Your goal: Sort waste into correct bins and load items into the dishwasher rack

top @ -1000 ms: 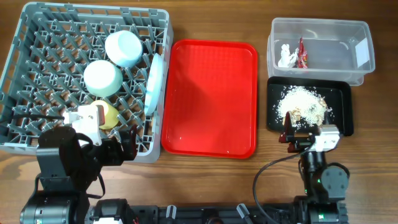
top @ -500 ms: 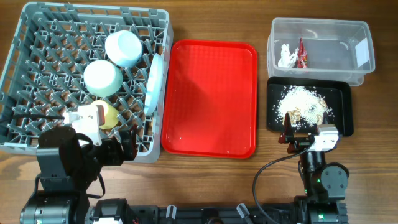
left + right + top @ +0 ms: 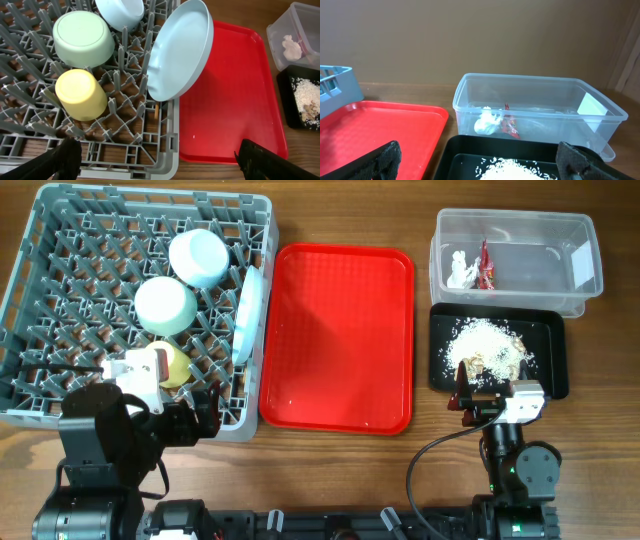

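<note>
The grey dishwasher rack holds the pale-blue bowl, the light-green bowl, the yellow cup and the pale-blue plate standing on edge; they also show in the left wrist view, plate, cup. A thin wooden stick shows under the plate. The clear tub holds the white tissue and red wrapper. The black tray holds rice crumbs. My left gripper is open over the rack's front right corner. My right gripper is open at the black tray's near edge. No fork shows.
The flat red serving tray lies between the rack and the bins, with a few pale specks near its front. Wooden table surface surrounds everything. Both arm bases sit at the front edge.
</note>
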{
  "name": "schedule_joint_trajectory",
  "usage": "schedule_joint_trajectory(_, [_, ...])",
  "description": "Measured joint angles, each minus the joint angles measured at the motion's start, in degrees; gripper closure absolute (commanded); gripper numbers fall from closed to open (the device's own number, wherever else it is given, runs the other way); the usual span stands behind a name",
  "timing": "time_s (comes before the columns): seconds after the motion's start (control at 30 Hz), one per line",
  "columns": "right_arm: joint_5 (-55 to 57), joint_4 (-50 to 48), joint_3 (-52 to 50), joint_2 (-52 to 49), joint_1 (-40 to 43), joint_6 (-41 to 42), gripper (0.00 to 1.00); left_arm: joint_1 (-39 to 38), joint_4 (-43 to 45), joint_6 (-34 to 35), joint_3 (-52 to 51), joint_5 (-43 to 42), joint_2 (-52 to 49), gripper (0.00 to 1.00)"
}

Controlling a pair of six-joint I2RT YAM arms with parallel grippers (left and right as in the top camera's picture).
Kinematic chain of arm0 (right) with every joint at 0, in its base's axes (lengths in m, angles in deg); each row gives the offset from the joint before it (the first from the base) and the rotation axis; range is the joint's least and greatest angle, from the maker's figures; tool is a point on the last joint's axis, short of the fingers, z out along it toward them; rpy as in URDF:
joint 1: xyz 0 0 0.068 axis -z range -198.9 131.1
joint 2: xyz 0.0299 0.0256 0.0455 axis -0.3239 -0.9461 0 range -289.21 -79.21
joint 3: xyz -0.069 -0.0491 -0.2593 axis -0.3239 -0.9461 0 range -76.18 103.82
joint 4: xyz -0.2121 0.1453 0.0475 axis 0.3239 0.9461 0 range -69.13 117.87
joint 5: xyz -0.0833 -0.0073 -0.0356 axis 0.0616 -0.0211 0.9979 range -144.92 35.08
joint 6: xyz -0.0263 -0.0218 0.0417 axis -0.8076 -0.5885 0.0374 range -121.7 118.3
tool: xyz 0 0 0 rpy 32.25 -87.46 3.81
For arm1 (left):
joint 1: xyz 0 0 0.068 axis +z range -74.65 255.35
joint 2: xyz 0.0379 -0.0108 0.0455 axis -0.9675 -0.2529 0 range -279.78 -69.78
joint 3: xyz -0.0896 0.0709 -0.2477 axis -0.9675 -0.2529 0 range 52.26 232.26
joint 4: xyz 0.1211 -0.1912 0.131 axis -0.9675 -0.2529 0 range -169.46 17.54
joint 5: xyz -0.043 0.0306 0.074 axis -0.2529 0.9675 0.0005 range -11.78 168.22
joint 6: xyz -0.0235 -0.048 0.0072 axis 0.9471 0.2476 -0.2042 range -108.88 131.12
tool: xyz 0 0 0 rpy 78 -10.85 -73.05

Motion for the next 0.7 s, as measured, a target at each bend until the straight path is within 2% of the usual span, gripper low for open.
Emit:
schedule_joint_trajectory(0.37, [0.0,0.0,0.0,0.0,0.0,0.0,0.00,0.0,0.5,-0.8,-0.2,0.4,0.5,0.00])
schedule_joint_trajectory(0.57, [0.0,0.0,0.0,0.0,0.0,0.0,0.00,0.0,13.7,-1.2,-9.4,0.7,8.6,0.00])
schedule_joint_trajectory(0.7, [0.0,0.0,0.0,0.0,0.0,0.0,0.00,0.0,26.5,-1.3,-23.9,0.9,18.4,0.00])
